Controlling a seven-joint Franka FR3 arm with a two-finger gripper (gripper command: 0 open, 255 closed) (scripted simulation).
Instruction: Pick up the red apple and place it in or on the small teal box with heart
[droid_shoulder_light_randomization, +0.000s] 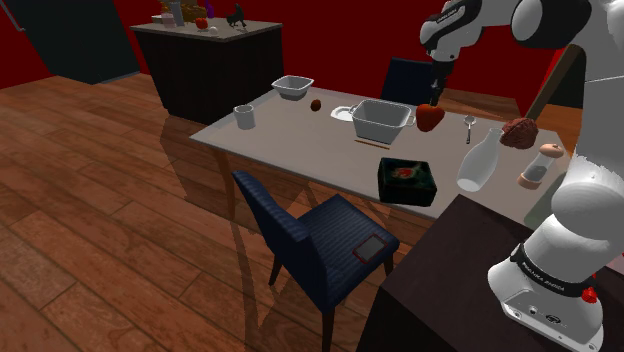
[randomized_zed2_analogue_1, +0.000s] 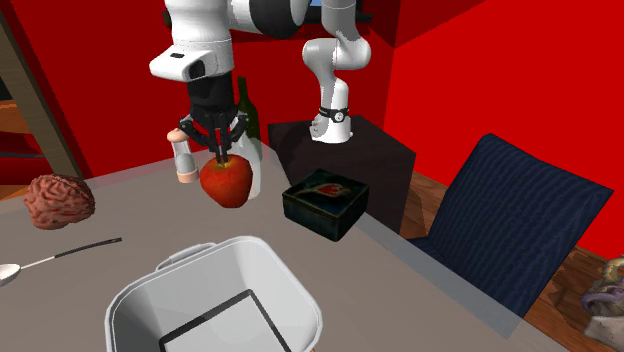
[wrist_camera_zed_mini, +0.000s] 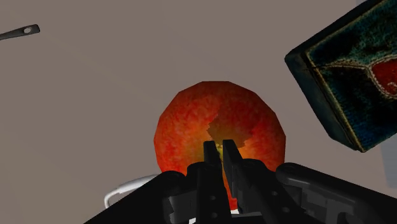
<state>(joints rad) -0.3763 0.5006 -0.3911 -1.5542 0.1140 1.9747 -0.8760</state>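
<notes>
Red apple (randomized_zed2_analogue_1: 226, 182) is right under the downward-pointing fingers (wrist_camera_zed_mini: 208, 159).

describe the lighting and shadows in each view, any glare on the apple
shoulder view: dim overall, the table throws a soft shadow on the wooden floor; second exterior view: brighter, the red wall saturated, the apple under the hand evenly lit without glare; wrist view: the apple turns orange-yellow at its middle by the hand, the table a flat even grey.
</notes>
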